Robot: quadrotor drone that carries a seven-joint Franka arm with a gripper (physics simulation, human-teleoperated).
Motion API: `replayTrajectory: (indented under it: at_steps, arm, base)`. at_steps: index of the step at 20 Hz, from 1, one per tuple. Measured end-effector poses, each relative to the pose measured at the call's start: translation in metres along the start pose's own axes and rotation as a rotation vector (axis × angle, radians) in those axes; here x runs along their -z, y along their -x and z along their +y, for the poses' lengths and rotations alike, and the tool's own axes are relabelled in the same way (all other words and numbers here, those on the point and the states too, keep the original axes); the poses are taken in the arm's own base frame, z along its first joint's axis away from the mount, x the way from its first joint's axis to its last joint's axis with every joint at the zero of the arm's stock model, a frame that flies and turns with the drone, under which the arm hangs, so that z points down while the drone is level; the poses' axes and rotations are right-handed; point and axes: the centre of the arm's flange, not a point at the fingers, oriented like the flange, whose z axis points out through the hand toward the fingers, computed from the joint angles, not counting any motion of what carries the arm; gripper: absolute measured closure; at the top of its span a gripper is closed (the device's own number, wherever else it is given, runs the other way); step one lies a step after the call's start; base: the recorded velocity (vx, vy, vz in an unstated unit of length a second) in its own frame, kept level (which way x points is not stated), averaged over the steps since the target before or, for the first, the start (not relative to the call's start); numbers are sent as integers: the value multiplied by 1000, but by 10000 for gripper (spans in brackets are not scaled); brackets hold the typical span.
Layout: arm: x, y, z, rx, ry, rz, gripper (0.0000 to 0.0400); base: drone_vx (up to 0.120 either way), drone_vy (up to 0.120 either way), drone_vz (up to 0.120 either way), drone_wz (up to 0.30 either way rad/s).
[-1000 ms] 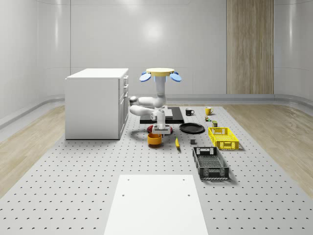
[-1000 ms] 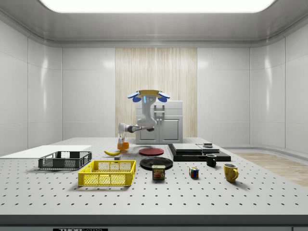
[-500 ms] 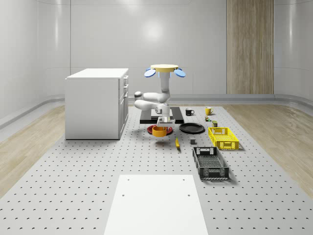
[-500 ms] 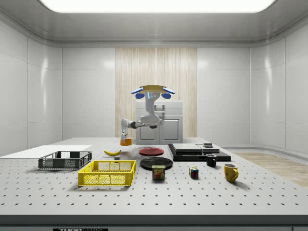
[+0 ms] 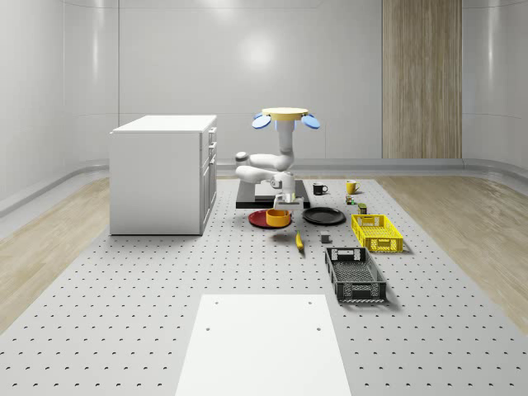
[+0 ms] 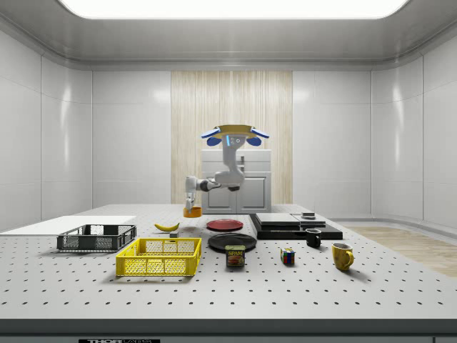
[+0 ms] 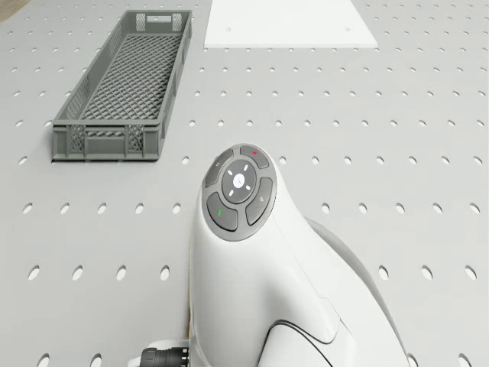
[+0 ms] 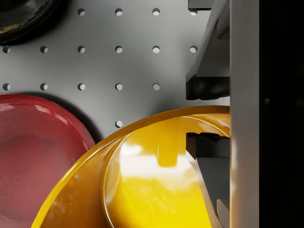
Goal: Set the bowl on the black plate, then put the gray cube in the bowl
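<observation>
Drone point(image 5: 285, 115): hovering above the red plate point(image 5: 262, 219), arm bent down.
Black plate point(image 5: 323, 215): just beside the red plate, bare.
Bowl point(image 5: 279, 218): aloft over the table beside the red plate; likely stiff, light, glossy and slippery; best held at the rim.
Gripper point(image 8: 206, 114): pinched on the bowl's rim, one finger inside, one outside.
Gray cube point(image 5: 326, 239): near the black plate, untouched.

The drone point(image 5: 285, 116) has a flat round yellow body with blue rotor discs at its sides. Below it hangs the arm point(image 5: 268, 167), glossy white with rounded, bulging joint housings and thin dark seams between shells. One link point(image 7: 252, 252) carries a grey round control pad point(image 7: 239, 193) with a white centre button, a small red mark and a small green mark; a black ribbed connector point(image 7: 164, 357) sits beside its base. The fingers point(image 8: 209, 88) are dark grey, blocky and stepped, beside a pale grey flat bar.
</observation>
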Motion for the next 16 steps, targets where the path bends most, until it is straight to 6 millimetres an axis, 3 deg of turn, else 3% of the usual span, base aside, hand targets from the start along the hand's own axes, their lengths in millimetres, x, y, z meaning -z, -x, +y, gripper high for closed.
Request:
replayTrajectory:
  at_steps: [16]
  arm:
    - [0,0,0,0,0,0,300]
  base:
    - [-120,120,0,0]
